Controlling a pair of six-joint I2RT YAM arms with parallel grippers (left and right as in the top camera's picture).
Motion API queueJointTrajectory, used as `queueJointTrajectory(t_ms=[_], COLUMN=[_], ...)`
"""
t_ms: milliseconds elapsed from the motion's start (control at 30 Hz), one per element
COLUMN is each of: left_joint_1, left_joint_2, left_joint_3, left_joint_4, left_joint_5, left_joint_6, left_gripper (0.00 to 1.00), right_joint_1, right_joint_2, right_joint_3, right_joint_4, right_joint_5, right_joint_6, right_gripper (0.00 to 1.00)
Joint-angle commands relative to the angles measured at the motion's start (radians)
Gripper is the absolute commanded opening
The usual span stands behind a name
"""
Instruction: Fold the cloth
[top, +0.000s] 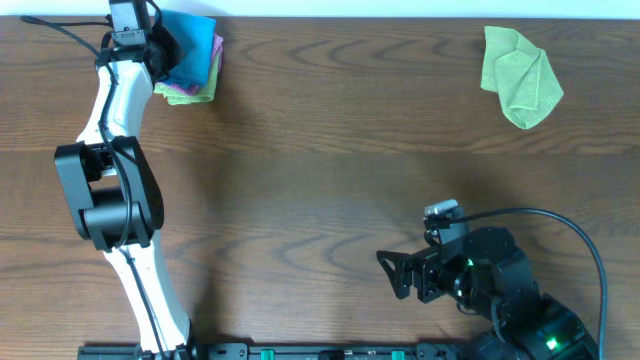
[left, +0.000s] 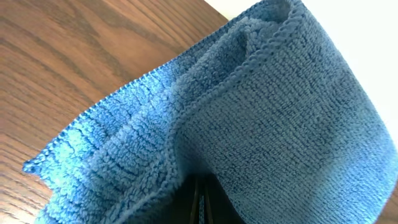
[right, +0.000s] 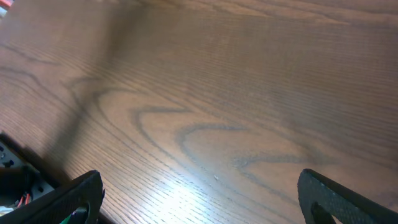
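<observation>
The sky-blue cloth (top: 197, 42) lies at the table's far left corner, on top of a small pile. My left gripper (top: 162, 46) reaches into its left side. In the left wrist view the cloth (left: 280, 124) fills most of the frame, lifted in thick folds with its stitched hem showing. My left gripper (left: 200, 204) is shut on a fold of it, the jaws nearly touching with a thin strip of blue between them. My right gripper (top: 392, 272) rests open near the front right, over bare wood, with its fingers (right: 84, 190) wide apart and nothing between them.
Under the blue cloth peek a purple cloth (top: 217, 58) and a light green one (top: 186, 97). Another light green cloth (top: 520, 75) lies crumpled at the back right. The table's far edge (top: 350, 22) runs just behind the pile.
</observation>
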Motion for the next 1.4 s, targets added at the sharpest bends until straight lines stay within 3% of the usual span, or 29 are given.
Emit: queueJointTrajectory(t_ms=[0,100,200,300,333,400,433,767,933,1367], left_joint_1=[0.002,0.002,0.002,0.002,0.002,0.002,0.002,0.0,-0.002,-0.002], left_joint_2=[0.007,0.006,-0.025,-0.075,-0.099,-0.141,-0.164,-0.337,-0.422,-0.681], left_joint_3=[-0.004,-0.002,0.008,0.008,0.008,0.008,0.008,0.008,0.008,0.008], left_joint_4=[0.0,0.0,-0.027,-0.048,-0.06,-0.089,-0.105,-0.28,-0.452,-0.884], left_joint_5=[-0.027,-0.024,0.003,0.002,0.002,0.002,0.002,0.004,0.032,0.023], left_joint_6=[-0.004,-0.002,0.047,0.104,0.123,0.151,0.166,0.229,0.3,0.292], left_gripper=[0.06,0.08,0.34,0.53,0.66,0.83,0.97,0.95,0.95,0.95], right_joint_1=[-0.005,-0.005,-0.005,-0.005,-0.005,-0.005,-0.005,-0.005,-0.005,-0.005], right_joint_2=[0.0,0.0,0.0,0.0,0.0,0.0,0.0,0.0,0.0,0.0], right_joint_3=[-0.008,-0.008,-0.008,-0.008,-0.008,-0.008,-0.008,-0.008,-0.008,-0.008], right_joint_4=[-0.001,-0.001,-0.001,-0.001,-0.001,-0.001,-0.001,-0.001,-0.001,-0.001], right_joint_5=[0.003,0.003,0.003,0.003,0.003,0.003,0.003,0.003,0.003,0.003], right_joint_6=[0.01,0.01,0.01,0.01,0.01,0.01,0.01,0.01,0.01,0.01], right_gripper=[0.99,0.99,0.99,0.99,0.99,0.99,0.99,0.99,0.99,0.99])
